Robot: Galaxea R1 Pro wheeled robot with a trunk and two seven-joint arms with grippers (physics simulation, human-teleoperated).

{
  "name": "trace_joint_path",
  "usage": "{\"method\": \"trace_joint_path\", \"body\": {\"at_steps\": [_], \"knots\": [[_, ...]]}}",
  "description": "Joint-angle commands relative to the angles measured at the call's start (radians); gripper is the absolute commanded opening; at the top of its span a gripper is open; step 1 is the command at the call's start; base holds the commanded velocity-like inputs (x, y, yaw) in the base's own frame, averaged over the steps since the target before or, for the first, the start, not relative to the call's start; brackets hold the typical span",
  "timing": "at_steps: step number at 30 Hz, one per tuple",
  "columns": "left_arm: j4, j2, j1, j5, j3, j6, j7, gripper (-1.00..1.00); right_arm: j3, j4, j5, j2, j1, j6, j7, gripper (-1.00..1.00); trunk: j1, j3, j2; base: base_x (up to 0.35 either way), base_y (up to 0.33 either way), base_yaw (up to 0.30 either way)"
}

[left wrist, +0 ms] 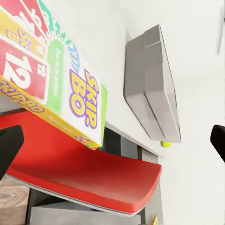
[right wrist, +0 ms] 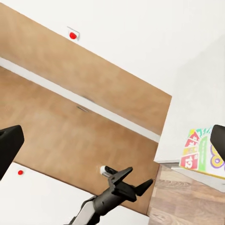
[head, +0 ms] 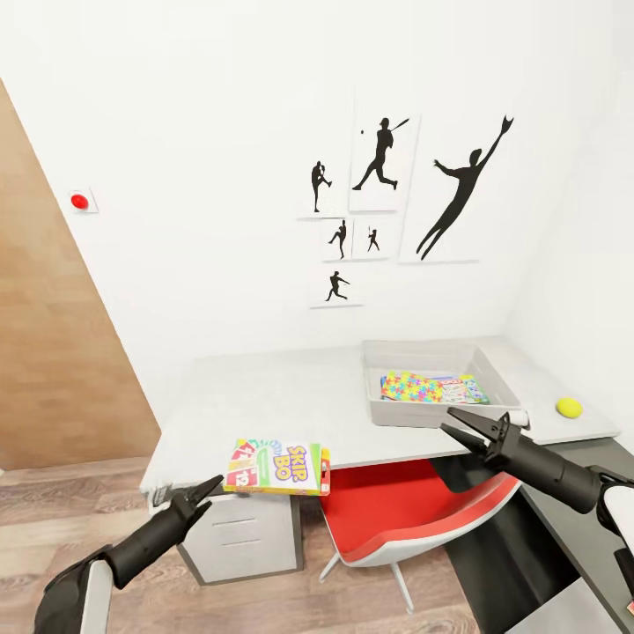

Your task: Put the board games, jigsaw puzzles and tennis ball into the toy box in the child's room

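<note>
skip bo box [head: 278,467]: flat printed game box on the near desk edge, right end overhanging above the red chair [head: 414,515]. just ahead of the left claw [head: 204,495], not touching it.
handling (judgement): stiff card, light, glossy so likely slippery on the faces. pinch across the thin overhanging edge, not the broad face.
left claw: fingers apart, holding nothing, low in front of the desk.
right claw [head: 471,429]: jaws spread, empty, at the near wall of the toy box [head: 493,364].
toy box: grey tray just beyond the right claw. a jigsaw puzzle [head: 411,386] and another printed flat item lie inside; can't tell what that one is.
tennis ball [head: 569,407]: on the desk [head: 264,396], outboard of the right claw, outside the tray. light, will roll.
writing: "skip bo" in purple, red card with "12", "skipbo" along the box side. smaller print too blurred to read.
wall: black athlete silhouettes [head: 380,155], red button [head: 79,201], no text.
</note>
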Motion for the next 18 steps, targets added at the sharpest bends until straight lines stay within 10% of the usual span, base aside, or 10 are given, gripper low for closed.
{"method": "trace_joint_path", "body": {"at_steps": [1,18], "knots": [[0.001,-0.012,-0.001,0.000,0.003,-0.007,0.015,1.00,-0.002,0.000,0.007,-0.001,-0.001,0.004,0.015,1.00,0.001,-0.002,-0.002,0.000,0.000,0.000],[0.307,-0.038,-0.053,0.060,-0.031,-0.227,0.171,1.00,-0.001,0.000,0.008,0.000,-0.001,0.004,0.105,1.00,0.001,-0.002,-0.002,0.000,0.000,0.000]]}}
